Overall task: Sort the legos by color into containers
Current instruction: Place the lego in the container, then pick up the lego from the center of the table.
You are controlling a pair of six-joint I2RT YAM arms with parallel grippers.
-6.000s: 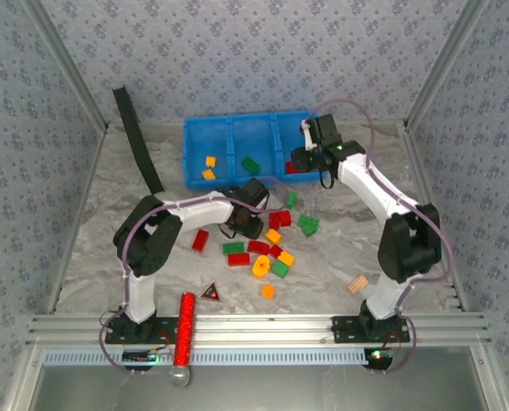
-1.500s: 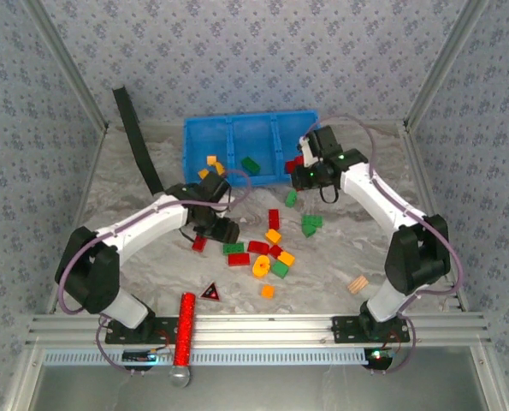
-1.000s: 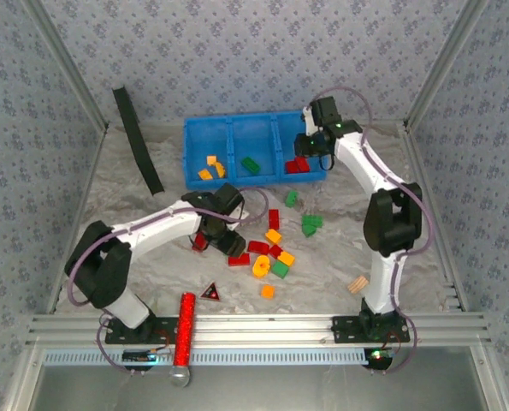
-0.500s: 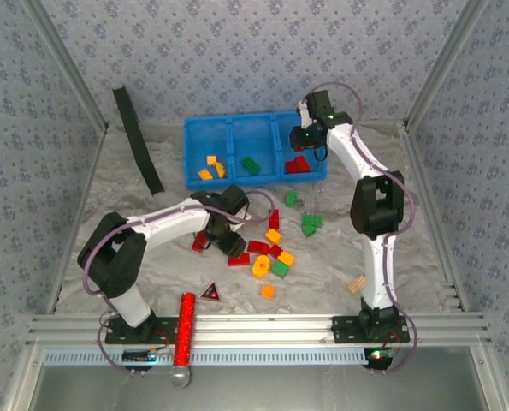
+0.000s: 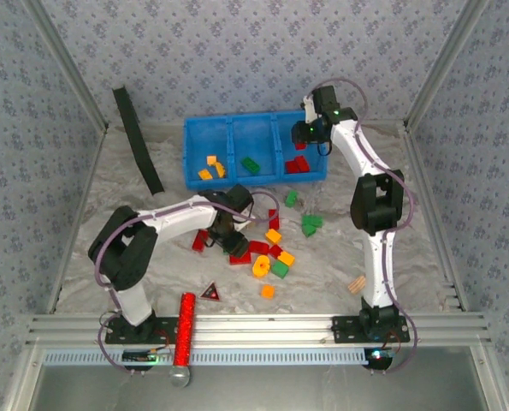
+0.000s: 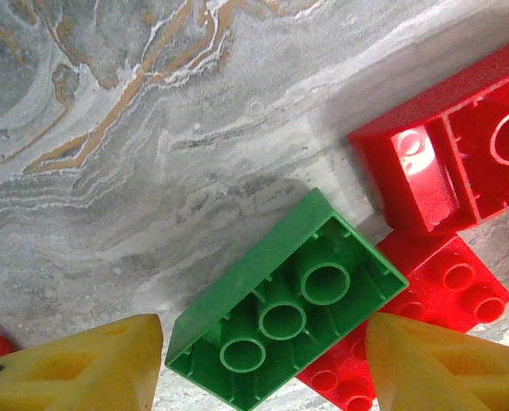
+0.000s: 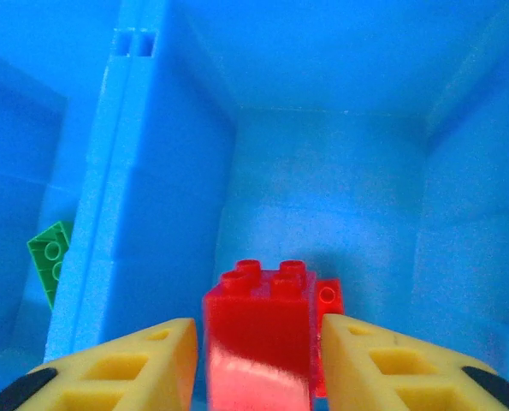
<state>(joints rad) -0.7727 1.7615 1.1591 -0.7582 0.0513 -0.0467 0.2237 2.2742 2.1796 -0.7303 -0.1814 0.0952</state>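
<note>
The right gripper (image 7: 258, 342) hung inside the right-hand compartment of the bright blue rectangular plastic tray (image 7: 322, 171). Its yellow fingers (image 7: 126, 360) stood slightly apart, with a thin gap on each side of the upright red studded plastic brick (image 7: 258, 325) between them, and did not clamp it. A second red piece (image 7: 327, 295) sat just behind that brick. Beyond the divider wall, a green brick (image 7: 49, 257) lay in the middle compartment.

In the overhead view, the right gripper (image 5: 304, 135) was over the tray's (image 5: 237, 120) right end. Its arm stretched almost straight up the table from its base, with the wrist bent leftward.

The left gripper (image 6: 263, 360) was open and pointed down, its fingers (image 6: 83, 368) wide on either side of an upturned green brick (image 6: 284, 312). That brick lay on the marbled table (image 6: 151, 171), touching a red studded brick (image 6: 425, 295) and near a hollow red one (image 6: 459, 163).

Seen from above, the left gripper (image 5: 228, 240) hovered at the left edge of the loose pile of bricks (image 5: 275, 253). Its elbow was folded near its base and its white forearm reached rightward. Yellow-orange pieces (image 5: 210, 167) lay in the left compartment.
</note>
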